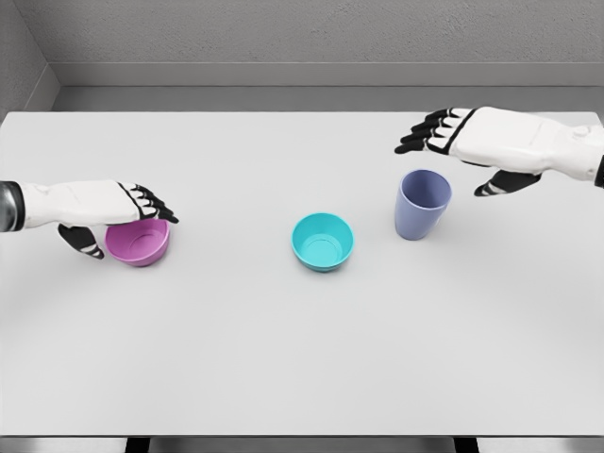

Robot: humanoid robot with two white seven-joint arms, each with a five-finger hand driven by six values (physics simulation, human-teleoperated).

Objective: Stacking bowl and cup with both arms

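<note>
Pink bowl (139,243) (rim partly hidden by left robot hand (113,215))

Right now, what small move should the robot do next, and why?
Probably close the left hand on the pink bowl: its fingers already lie over the rim, thumb at the near left side, but a firm grasp does not show. The right hand hangs open beyond the blue cup, apart from it. The teal bowl stands free between.
</note>
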